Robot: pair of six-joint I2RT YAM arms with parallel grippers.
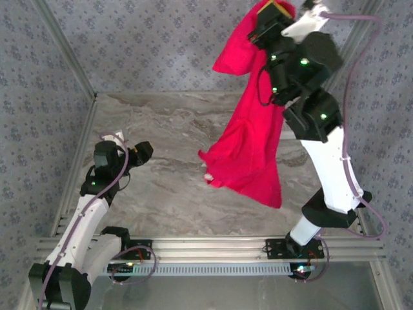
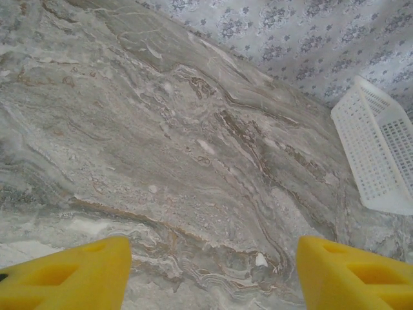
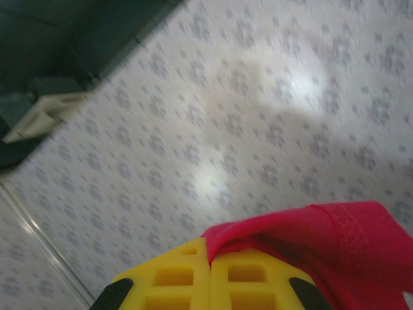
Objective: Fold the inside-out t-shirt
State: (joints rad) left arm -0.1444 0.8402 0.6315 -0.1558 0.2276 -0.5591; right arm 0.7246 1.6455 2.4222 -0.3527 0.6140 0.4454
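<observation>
Right end effector [image 3: 210,252] clamps t-shirt [image 1: 248,148] aloft; wrist view of parted left end effector [image 2: 213,271] adds a basket [image 2: 377,155].

t-shirt [image 1: 248,148]: red cloth, soft, matt
table [image 1: 161,129]: marbled grey, smooth
basket [image 2: 381,155]: white plastic lattice
left fingers [image 2: 64,281]: yellow plastic, matt
frame rail [image 1: 213,245], 6 o'clock: bare metal
</observation>
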